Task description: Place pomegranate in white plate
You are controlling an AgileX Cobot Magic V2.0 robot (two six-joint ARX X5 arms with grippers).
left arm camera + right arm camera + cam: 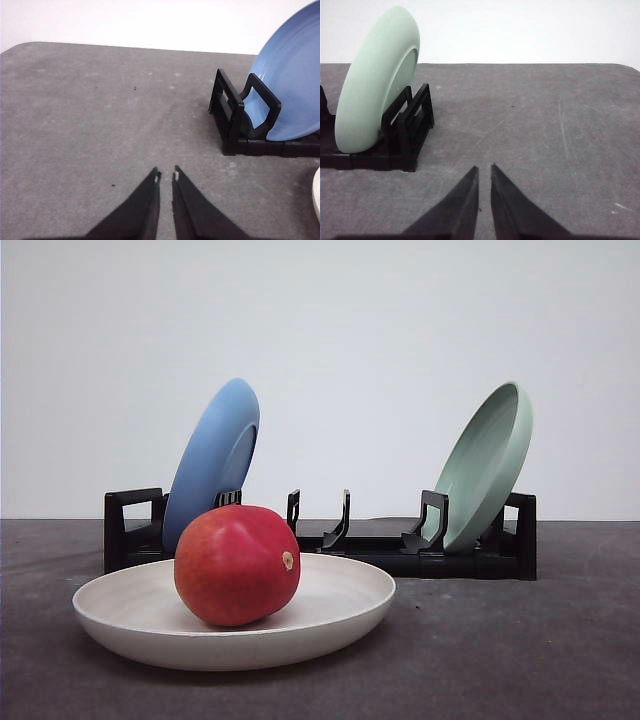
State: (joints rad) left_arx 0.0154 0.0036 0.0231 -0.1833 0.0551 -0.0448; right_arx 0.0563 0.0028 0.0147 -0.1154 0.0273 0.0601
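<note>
Status: the task appears complete. The pomegranate lies in the white plate, and nothing seems left except keeping both arms clear.

Bench (560, 660): dark grey, matte, faintly mottled and scuffed; spans the lower part of the front view.

Rack (470, 562): black plastic, slotted, with upright dividers; mid-frame, behind the white plate.

White plate (120, 615): shallow, round, matte cream, raised rim; lower left of centre in the front view, flat on the bench.

Blue plate (215, 455): smooth, round, leaning on edge in the rack's left slots.

Green plate (488, 465): pale, smooth, dished, leaning on edge in the rack's right slots.

Pomegranate (237, 565): roundish, glossy red with an orange blush and a small tan nub; rests inside the white plate, near its middle.

Left gripper (166, 176): dark tapered fingers, nearly closed with a thin gap, holding nothing, over bare bench.

Right gripper (484, 167): same form, nearly closed, empty.
</note>
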